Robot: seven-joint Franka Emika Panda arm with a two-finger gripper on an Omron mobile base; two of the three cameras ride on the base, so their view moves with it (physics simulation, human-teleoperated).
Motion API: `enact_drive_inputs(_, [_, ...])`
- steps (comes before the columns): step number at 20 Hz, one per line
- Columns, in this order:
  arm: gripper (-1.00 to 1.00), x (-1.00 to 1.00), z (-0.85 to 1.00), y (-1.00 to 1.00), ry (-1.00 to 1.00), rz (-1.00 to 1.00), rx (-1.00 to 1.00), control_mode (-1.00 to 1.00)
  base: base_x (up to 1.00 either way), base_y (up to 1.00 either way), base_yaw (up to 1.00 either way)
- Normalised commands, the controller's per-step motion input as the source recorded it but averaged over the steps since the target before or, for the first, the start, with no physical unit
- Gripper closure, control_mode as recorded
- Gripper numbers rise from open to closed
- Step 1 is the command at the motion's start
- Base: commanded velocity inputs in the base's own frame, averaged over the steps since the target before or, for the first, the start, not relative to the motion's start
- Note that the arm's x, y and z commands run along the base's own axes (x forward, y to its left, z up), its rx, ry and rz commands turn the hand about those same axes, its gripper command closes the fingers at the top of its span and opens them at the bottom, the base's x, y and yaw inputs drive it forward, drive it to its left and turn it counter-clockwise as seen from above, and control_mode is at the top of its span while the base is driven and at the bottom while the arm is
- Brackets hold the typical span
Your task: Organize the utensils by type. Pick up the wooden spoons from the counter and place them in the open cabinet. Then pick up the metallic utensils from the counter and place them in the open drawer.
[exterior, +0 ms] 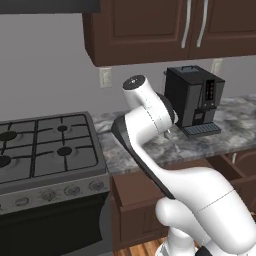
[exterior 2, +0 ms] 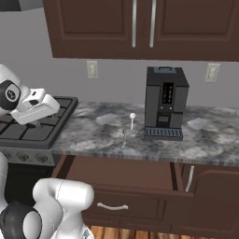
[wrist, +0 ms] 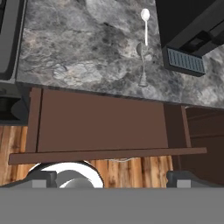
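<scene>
Two utensils lie on the counter [wrist: 78, 52], just left of a black coffee machine [exterior 2: 164, 102]: a white spoon [wrist: 145, 24] w/ round bowl, and a grey slender metallic piece [wrist: 142, 65] right beside it, nearer the counter edge; can't tell if they touch. Directly below them the open drawer [wrist: 100, 127] is pulled out, bare brown floor inside, nothing in it. Wall cabinet [exterior 2: 135, 28] above has doors shut. Gripper [wrist: 111, 177] hangs above the drawer front, jaws spread wide, holding nothing. Gas stovetop [exterior: 45, 145] sits to the left.
</scene>
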Motion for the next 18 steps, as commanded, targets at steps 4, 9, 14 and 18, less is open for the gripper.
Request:
enact_drive_inputs(4, [-1.0, 0.0, 0.0, 0.0, 0.0, 0.0, 0.0, 1.0, 0.0, 0.0, 0.0])
enact_drive_inputs(9, [-1.0, 0.0, 0.0, 0.0, 0.0, 0.0, 0.0, 1.0, 0.0, 0.0, 0.0])
enact_drive_inputs(14, [-1.0, 0.0, 0.0, 0.0, 0.0, 0.0, 0.0, 1.0, -0.06, 0.0, 0.0])
enact_drive_inputs(18, [-1.0, 0.01, 0.0, -0.16, 0.0, -0.01, 0.03, -1.0, -0.09, 0.0, 0.0])
